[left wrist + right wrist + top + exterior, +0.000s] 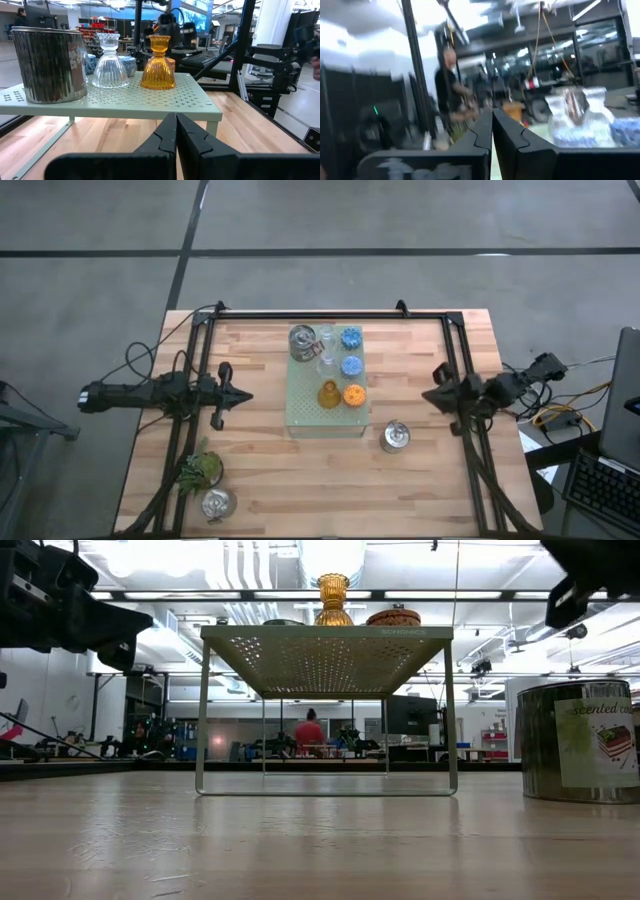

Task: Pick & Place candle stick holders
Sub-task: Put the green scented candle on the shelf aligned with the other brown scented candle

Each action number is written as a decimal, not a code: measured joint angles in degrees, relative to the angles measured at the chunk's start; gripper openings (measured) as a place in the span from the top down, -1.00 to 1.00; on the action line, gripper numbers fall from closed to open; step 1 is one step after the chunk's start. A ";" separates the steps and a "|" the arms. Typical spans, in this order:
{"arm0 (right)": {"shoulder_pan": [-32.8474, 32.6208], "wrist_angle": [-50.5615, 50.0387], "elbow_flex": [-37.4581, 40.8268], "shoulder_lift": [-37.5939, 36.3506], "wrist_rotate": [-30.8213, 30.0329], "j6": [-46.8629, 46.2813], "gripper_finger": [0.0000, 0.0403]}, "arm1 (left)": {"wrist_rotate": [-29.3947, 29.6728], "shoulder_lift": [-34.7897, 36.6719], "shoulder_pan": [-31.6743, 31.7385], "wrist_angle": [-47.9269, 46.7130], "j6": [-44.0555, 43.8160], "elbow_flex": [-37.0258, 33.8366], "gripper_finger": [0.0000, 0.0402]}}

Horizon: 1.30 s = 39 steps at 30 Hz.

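A pale green perforated board (325, 418) stands on legs mid-table. On it are a silver holder (303, 342), two clear glass holders (326, 335) (327, 362), two blue ones (351, 337) (351, 366), an amber one (329, 393) and an orange one (354, 394). A second silver holder (395, 437) stands on the table right of the board's near end. A third (216, 503) stands at the near left. My left gripper (245, 395) is shut and empty left of the board, its tips (176, 125) facing the amber holder (158, 62). My right gripper (428, 395) is shut and empty right of the board.
A leafy green sprig (200, 470) lies by the near-left silver holder. Black frame rails (200, 360) (462, 360) run along both sides and the far edge. Bare wood lies between the board and each gripper and along the near edge. A person (309, 730) shows far behind the table.
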<state>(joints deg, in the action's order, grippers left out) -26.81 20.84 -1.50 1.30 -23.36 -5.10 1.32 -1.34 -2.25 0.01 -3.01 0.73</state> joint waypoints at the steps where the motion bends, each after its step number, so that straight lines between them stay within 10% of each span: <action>1: -0.02 1.79 0.00 0.00 -0.42 -0.90 0.96 | -0.01 0.00 0.00 0.00 -0.02 0.01 0.96; 8: 0.09 4.69 0.00 2.66 -4.28 -6.94 0.96 | -0.02 0.00 0.01 0.00 0.00 -0.01 0.96; 19: -0.41 2.94 -9.58 26.55 -3.62 -20.32 0.96 | -0.01 0.01 0.00 0.02 0.00 0.01 0.96; 30: -0.78 -55.04 -42.03 48.31 -1.04 -48.79 0.90 | -0.02 0.00 0.00 0.02 -0.01 0.01 0.96; 39: -0.78 -85.99 -62.59 65.92 2.88 -57.97 0.36 | -0.02 0.01 -0.01 0.03 -0.01 0.01 0.96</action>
<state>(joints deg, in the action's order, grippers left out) -27.59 -65.16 -64.09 67.22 -20.48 -63.07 1.30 -1.34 -2.26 0.04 -3.01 0.73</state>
